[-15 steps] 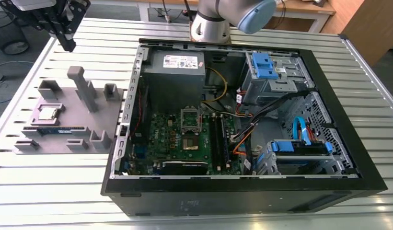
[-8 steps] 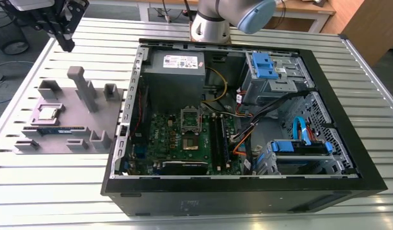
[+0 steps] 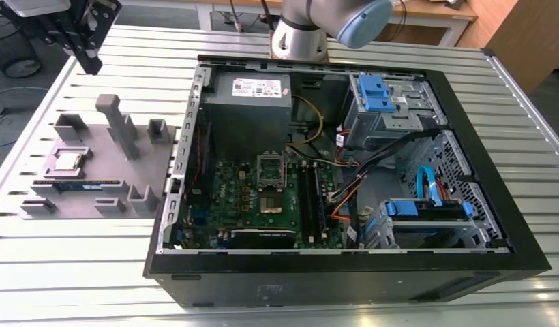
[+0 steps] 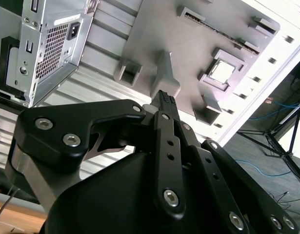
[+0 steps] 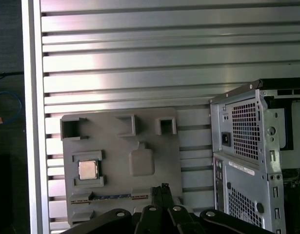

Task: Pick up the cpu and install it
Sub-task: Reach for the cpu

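The black pincer [image 5: 161, 188] hangs with fingers pressed together, empty; the small silvery square cpu [image 5: 88, 169] lies in its recess on the grey moulded holder plate [image 5: 154, 146]; the exterior view shows the open black computer case [image 3: 352, 272] and its green motherboard [image 3: 261, 191]; both wrist views show its perforated metal rear panel [image 5: 245, 126].

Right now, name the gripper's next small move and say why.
Probably shift sideways until centred over the cpu: the gripper hangs shut and empty, off to one side of the chip, which lies in its square pocket on the grey tray.
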You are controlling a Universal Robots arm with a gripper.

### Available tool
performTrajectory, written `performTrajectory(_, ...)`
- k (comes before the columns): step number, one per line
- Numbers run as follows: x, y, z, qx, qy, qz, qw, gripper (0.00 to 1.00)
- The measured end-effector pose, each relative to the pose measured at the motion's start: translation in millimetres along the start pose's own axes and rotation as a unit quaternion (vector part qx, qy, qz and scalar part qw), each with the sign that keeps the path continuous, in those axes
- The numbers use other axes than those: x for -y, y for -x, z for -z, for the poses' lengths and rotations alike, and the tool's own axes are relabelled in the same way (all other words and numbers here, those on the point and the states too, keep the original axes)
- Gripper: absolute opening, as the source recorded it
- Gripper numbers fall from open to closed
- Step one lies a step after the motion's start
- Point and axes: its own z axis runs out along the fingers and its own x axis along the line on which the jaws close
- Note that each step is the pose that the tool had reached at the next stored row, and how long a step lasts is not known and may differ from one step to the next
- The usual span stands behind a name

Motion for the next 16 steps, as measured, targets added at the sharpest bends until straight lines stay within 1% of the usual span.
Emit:
performTrajectory(7,1.1,-8.9,-8.8,-0.0001,-0.0001,0.000,1.00000,0.11)
performTrajectory(16,3.1,-29.8,-18.6,0.0000,0.0000,0.000,1.00000,0.11)
